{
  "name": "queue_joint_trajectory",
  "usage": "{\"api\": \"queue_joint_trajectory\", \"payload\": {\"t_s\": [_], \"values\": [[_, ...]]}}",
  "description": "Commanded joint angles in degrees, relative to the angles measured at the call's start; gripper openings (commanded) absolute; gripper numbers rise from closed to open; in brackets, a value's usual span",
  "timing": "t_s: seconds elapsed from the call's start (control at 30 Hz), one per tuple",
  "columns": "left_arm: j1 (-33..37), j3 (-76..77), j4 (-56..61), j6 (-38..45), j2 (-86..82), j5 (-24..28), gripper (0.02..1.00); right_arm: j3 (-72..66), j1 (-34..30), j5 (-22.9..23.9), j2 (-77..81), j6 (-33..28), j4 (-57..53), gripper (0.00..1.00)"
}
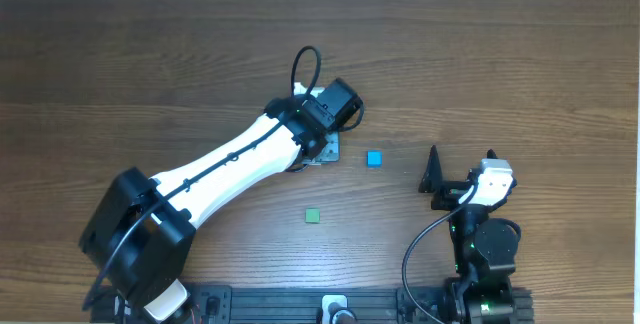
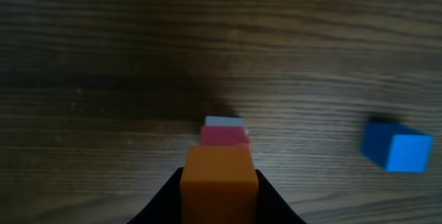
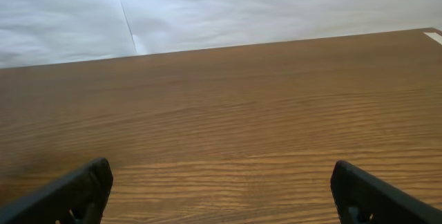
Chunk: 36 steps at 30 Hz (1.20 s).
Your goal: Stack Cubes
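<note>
Orange cube (image 2: pixel 219 181) is held between the left fingers (image 2: pixel 168 202), which are closed on its two sides. It is lined up over a red cube (image 2: pixel 224 135), with a pale cube (image 2: pixel 224 121) showing just past the red one. Whether those two are stacked or set one behind the other cannot be told, nor whether the orange cube is touching the red one. In the left wrist view the three faces are seen in one column, the orange nearly centred on the red. The coming move is therefore judged to be a straight lowering and a release, with little or no sideways shift needed.

The blue cube (image 1: pixel 374 158) lies on the bench (image 1: pixel 520 54) apart from this group, between the two arms' fingers and closer to the left ones. The green cube (image 1: pixel 313 216) lies nearer the arm bases. The right fingers (image 3: pixel 79 189) are spread wide with nothing between them, well above bare bench — no part in this placement is expected of them.
</note>
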Motion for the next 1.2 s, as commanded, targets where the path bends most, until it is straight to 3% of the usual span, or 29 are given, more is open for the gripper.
{"api": "queue_joint_trajectory", "payload": {"t_s": [0.03, 1.2], "values": [[-0.2, -0.3, 1.3, -0.8, 0.6, 1.3, 0.159, -0.4, -0.5, -0.4, -0.3, -0.1, 0.0, 0.993], [-0.2, -0.3, -0.1, -1.2, 1.9, 2.2, 0.167, -0.4, -0.5, -0.4, -0.3, -0.1, 0.0, 0.993]]}}
